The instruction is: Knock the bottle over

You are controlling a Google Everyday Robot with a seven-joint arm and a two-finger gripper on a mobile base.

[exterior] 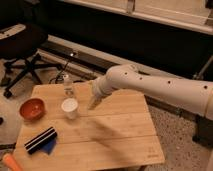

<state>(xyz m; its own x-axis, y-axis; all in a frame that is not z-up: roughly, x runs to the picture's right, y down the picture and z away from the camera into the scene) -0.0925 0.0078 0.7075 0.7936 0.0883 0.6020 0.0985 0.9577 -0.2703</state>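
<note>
The clear bottle [68,86] stands up near the back left edge of the wooden table [115,145]. A white cup [70,107] sits just in front of it. The gripper [93,103] hangs right of the cup, jaws wide, holding nothing

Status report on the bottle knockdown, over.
Gripper over the table, jaws open, empty, right of the white cup. Bottle upright behind the cup, untouched. Cup close by, could get clipped.

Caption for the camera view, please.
Open gripper hangs over the wooden table, apart from the upright slim clear plastic bottle.
</note>
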